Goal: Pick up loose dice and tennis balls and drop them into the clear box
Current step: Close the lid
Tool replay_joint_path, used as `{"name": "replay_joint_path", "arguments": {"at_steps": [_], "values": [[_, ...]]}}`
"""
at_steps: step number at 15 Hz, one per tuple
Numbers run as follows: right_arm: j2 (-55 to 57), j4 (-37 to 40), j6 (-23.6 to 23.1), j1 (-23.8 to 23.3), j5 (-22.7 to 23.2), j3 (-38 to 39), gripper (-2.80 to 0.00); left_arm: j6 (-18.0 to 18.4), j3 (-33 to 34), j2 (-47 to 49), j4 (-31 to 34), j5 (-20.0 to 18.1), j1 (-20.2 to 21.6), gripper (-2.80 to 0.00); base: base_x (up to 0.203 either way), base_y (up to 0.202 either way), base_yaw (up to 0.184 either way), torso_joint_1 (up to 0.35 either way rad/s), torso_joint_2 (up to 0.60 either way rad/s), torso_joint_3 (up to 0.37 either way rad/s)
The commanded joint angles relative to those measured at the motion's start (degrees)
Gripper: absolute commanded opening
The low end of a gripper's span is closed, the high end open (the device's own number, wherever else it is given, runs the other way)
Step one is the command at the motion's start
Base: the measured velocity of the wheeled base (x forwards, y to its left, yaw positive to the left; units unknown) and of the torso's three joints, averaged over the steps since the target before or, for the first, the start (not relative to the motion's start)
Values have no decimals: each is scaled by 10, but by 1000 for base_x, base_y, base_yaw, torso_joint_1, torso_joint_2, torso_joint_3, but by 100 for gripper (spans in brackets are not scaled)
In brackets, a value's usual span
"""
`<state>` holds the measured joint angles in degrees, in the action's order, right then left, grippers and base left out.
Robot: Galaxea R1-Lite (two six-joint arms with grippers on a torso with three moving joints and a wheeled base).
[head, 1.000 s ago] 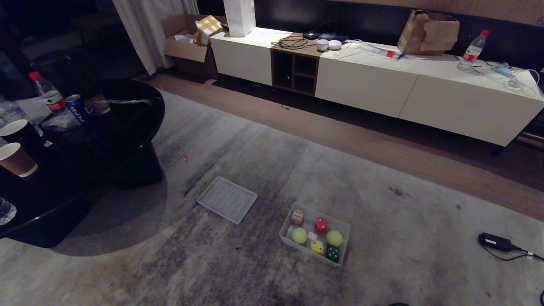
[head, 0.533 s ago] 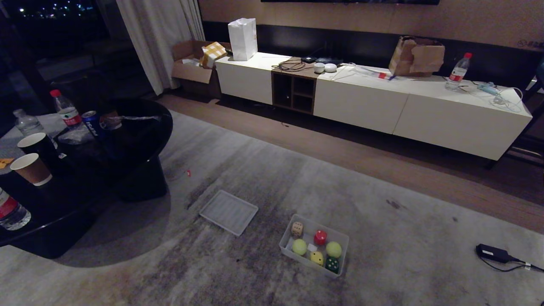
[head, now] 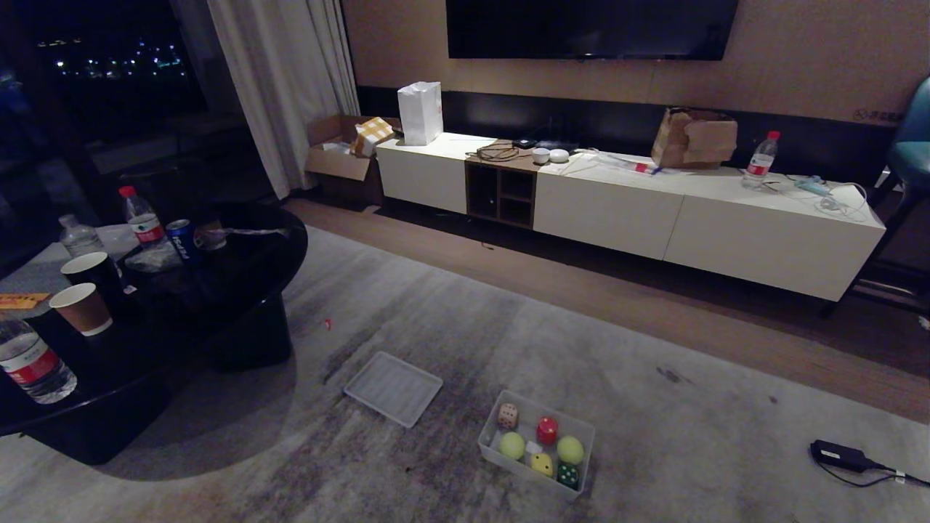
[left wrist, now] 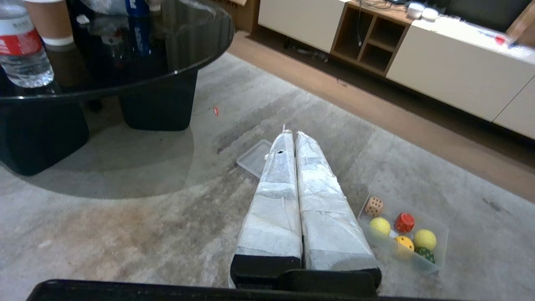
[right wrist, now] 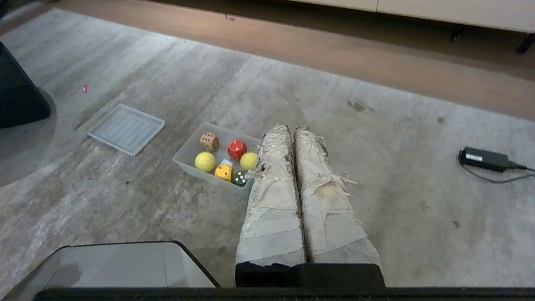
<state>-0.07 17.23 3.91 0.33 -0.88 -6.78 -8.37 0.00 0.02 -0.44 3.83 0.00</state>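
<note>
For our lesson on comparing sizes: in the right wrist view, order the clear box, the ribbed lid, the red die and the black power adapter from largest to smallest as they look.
1. clear box
2. ribbed lid, close to the box
3. black power adapter
4. red die

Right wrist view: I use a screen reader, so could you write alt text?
A clear box on grey carpet holds four dice and two tennis balls. The right end effector, shut, hangs beside it; a clear lid lies apart.
</note>
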Motion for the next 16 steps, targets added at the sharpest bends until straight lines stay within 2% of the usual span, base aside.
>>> {"name": "replay_joint_path", "arguments": {"at_steps": [1,7,16], "values": [[1,1,0,0,0,0,-280,-1,1,1,0,0,0,-280,0,0,0,2,3,120],[1,1,0,0,0,0,-280,1,1,1,0,0,0,-280,-1,-2,25,2,3,26],[1,1,0,0,0,0,-280,0,1,1,0,0,0,-280,-1,-9,162,1,0,4]]}}
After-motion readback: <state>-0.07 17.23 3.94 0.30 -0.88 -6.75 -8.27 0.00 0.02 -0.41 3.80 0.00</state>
